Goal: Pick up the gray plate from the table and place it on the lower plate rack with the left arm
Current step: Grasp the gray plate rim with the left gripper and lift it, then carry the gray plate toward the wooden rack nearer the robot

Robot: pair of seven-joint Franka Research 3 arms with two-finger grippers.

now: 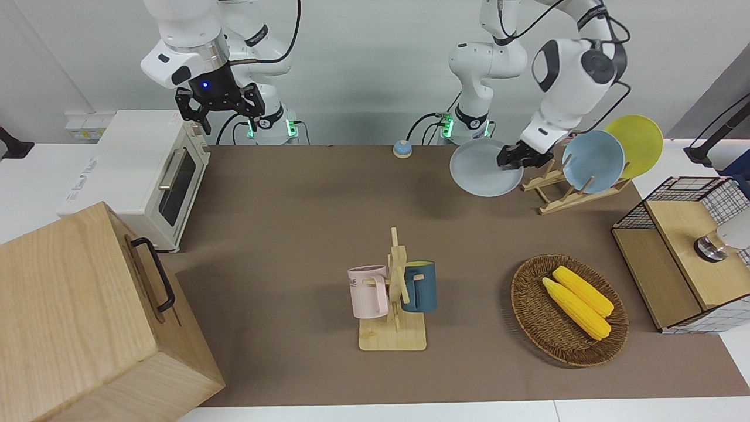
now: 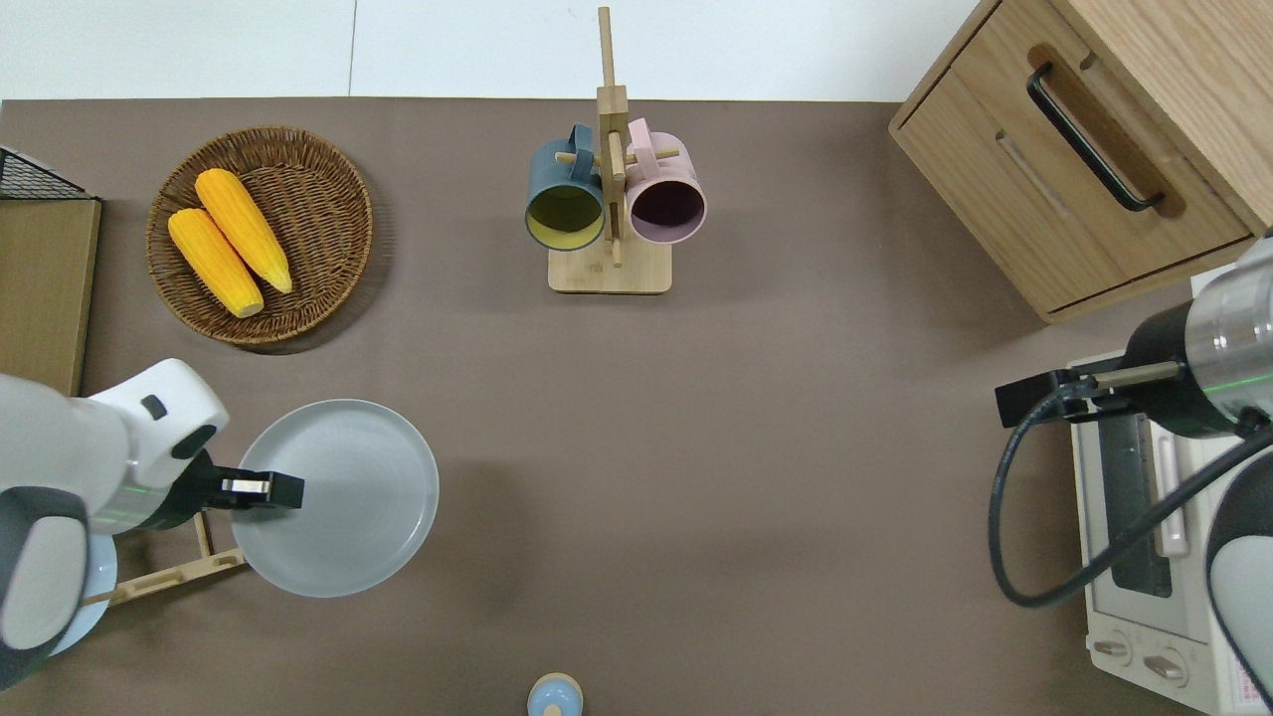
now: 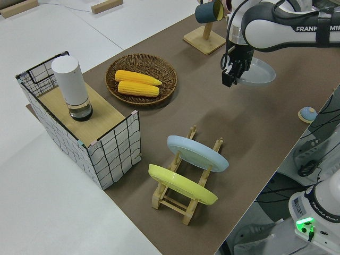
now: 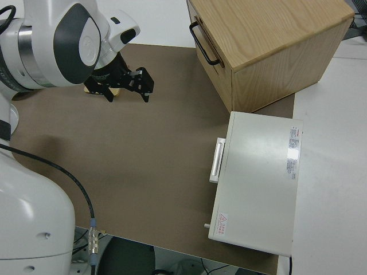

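My left gripper (image 1: 508, 159) is shut on the rim of the gray plate (image 1: 481, 169) and holds it in the air, roughly level. In the overhead view the gray plate (image 2: 348, 497) hangs over the table and over the end of the lower plate rack (image 2: 169, 575) that points toward the right arm. The lower plate rack (image 1: 556, 196) is light wood with pegs and holds a sky-blue plate (image 1: 593, 161) and a yellow plate (image 1: 636, 143); its slots nearest the gray plate are free. The left side view shows the left gripper (image 3: 229, 77) gripping the gray plate (image 3: 259, 71). My right gripper (image 4: 127, 91) is open and parked.
A wicker basket (image 1: 521, 308) with two corn cobs lies farther from the robots than the rack. A wooden mug stand (image 1: 394, 337) with two mugs stands mid-table. A wire crate (image 1: 674, 193), a small bell (image 1: 402, 149), a toaster oven (image 1: 146, 176) and a wooden cabinet (image 1: 76, 316) ring the table.
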